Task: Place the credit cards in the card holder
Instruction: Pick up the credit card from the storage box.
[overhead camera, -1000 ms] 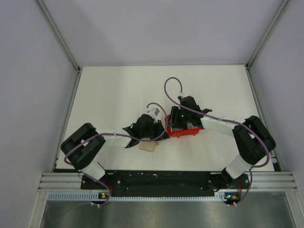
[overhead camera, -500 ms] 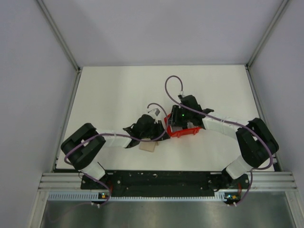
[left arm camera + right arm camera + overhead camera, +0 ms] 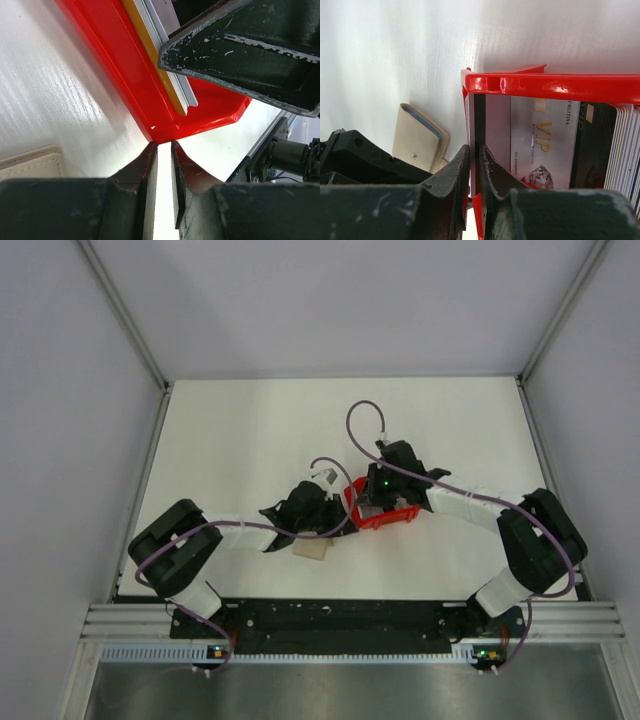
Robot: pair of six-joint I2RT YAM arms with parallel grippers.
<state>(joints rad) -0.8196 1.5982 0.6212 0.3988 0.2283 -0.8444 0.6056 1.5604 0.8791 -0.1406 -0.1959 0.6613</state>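
Plainly, the right pincer (image 3: 474, 152) is drawn narrow onto the thin edge of a dark card (image 3: 479, 120). That card stands upright at the left end of the red tray (image 3: 555, 86), where the other credit cards (image 3: 545, 145) stand on edge in a row. The card holder (image 3: 415, 140) lies flat on the tabletop (image 3: 395, 50) just beside that end, leftward and nearer the arms' bases, with a blue card (image 3: 426, 125) at its mouth. The left pincer (image 3: 162, 145), nearly closed on nothing, sits at the tray's corner and is the nearer one to the holder. The carry should therefore be short and leftward.
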